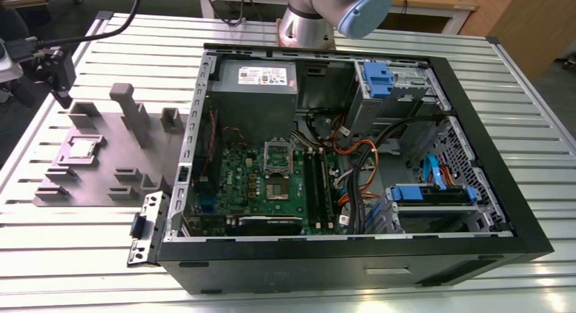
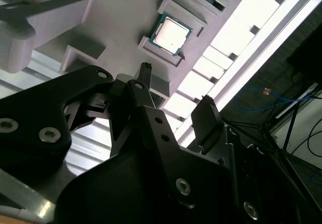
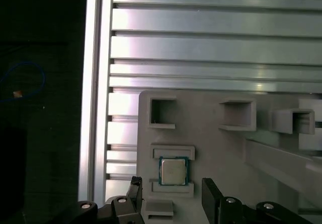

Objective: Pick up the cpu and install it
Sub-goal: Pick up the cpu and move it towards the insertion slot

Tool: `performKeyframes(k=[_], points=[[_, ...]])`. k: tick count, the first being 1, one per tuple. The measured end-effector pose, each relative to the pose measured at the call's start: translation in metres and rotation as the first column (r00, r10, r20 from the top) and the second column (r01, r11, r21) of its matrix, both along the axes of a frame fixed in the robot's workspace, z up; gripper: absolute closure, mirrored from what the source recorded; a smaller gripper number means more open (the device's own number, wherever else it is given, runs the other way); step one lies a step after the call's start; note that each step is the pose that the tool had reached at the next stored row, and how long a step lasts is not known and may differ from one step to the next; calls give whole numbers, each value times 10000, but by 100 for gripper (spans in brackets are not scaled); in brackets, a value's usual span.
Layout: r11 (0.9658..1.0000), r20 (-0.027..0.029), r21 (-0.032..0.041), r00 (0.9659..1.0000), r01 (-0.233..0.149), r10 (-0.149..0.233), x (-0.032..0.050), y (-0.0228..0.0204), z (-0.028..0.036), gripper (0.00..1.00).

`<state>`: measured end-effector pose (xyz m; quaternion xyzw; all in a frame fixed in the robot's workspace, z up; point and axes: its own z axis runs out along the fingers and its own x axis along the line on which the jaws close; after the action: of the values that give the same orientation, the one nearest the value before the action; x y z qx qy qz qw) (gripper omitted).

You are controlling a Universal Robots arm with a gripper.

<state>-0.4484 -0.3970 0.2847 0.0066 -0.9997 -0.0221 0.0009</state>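
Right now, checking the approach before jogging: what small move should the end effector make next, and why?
Probably ease the end effector straight toward the cpu: it is open and empty, and the cpu lies flat in its seat on the grey plate, apart from the fingers and roughly centred between them.

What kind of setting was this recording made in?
Most likely a robotics lab bench set up for PC assembly: a slotted aluminium table carries an open computer case and a moulded plate holding the cpu, with the robot arm mounted behind.
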Motion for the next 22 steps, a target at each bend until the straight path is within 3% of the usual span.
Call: performKeyframes(k=[22], points=[[10000,0,3,10000,0,0,0,0,-63,41]])
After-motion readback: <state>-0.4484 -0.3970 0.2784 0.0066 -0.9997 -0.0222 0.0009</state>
